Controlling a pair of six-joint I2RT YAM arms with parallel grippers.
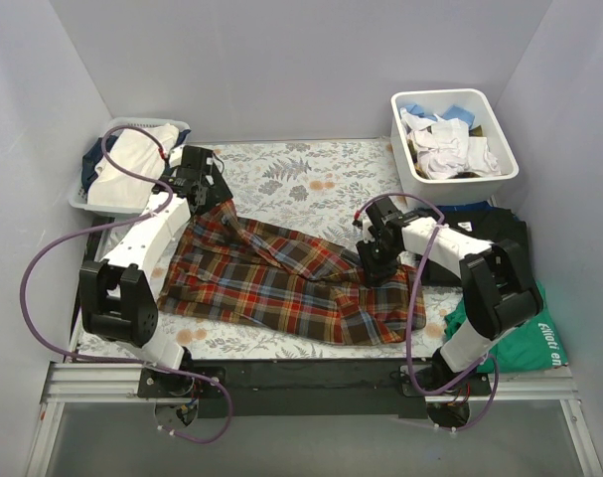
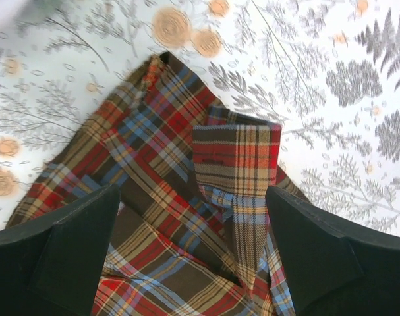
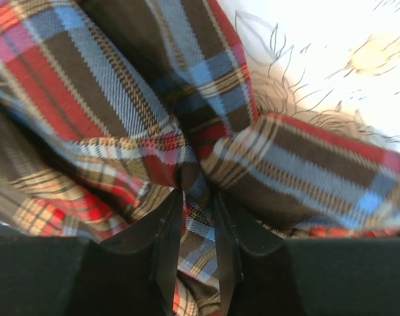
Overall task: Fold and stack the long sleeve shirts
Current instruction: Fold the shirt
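Observation:
The plaid flannel shirt (image 1: 281, 278) lies spread and rumpled across the middle of the floral table cover. My left gripper (image 1: 210, 191) hovers open over its far left corner; in the left wrist view the plaid shirt (image 2: 180, 197) lies between my spread fingers (image 2: 74, 250), with a cuff folded over. My right gripper (image 1: 373, 266) is shut on a bunched fold of the plaid shirt (image 3: 200, 164) at its right side. Black folded garments (image 1: 490, 224) lie at the right under my right arm.
A white bin (image 1: 458, 139) of light clothes stands at the back right. A basket (image 1: 127, 164) with white cloth stands at the back left. A green garment (image 1: 525, 333) lies at the near right edge.

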